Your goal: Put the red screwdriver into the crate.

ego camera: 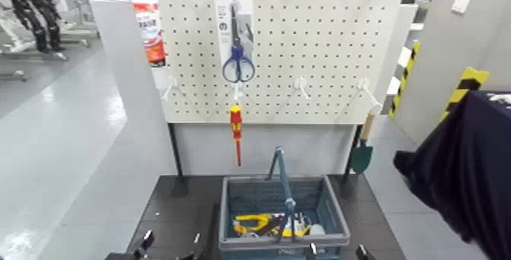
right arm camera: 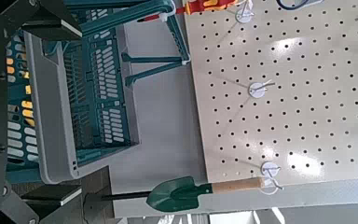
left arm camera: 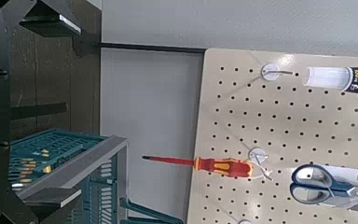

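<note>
Down at the near edge you've got both end effectors low over the dark worktop: the left end effector (ego camera: 173, 246), fingers spread wide with nothing between them, and the right end effector (ego camera: 335, 252), also wide and empty, in front of the crate (ego camera: 343, 219), whose hoop handle (ego camera: 286, 182) stands up. Beyond it, there's your target, the red screwdriver (ego camera: 236, 132), hanging shaft-down from a hook (ego camera: 238, 90) on the pegboard (ego camera: 327, 46), below the blue-handled scissors (ego camera: 238, 66). The step now looks like the reach and grasp: bring the left one up, square to the handle, close on the thick part below the hook, then ease it up and outward so the loop clears before you pull away. Watch that hoop on the way down! And what a bright thing it is: plump red handle, yellow at the top and in a band, slim red shaft tapering to a dark tip.
</note>
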Controlling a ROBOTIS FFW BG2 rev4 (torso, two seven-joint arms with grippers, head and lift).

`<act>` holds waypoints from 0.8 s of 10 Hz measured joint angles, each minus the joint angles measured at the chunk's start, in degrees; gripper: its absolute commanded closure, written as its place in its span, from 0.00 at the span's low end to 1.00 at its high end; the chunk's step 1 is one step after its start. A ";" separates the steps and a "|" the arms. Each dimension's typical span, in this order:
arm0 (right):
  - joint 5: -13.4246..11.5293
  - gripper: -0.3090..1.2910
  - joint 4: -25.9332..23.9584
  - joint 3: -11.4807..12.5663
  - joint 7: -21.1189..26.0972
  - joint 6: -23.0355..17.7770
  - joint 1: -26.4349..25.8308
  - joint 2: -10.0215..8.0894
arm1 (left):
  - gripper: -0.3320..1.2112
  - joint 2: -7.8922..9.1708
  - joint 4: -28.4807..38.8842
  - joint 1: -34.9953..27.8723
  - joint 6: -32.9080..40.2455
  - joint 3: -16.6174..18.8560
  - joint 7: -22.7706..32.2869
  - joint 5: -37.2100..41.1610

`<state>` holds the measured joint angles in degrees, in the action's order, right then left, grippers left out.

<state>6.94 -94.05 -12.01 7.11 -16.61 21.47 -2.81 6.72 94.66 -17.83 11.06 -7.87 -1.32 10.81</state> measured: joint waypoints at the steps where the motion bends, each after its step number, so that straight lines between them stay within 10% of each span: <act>1: 0.00 0.28 0.00 -0.05 0.07 0.08 -0.02 0.00 | 0.28 0.09 0.00 0.07 -0.09 -0.16 0.18 -0.13; 8: 0.00 0.28 0.03 -0.33 0.09 0.27 -0.20 -0.09 | 0.28 0.03 -2.63 3.18 -1.31 1.39 -5.35 0.95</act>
<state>6.94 -94.01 -12.34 7.21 -16.34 21.27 -2.90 6.75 92.03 -14.65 9.76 -6.48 -6.67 11.76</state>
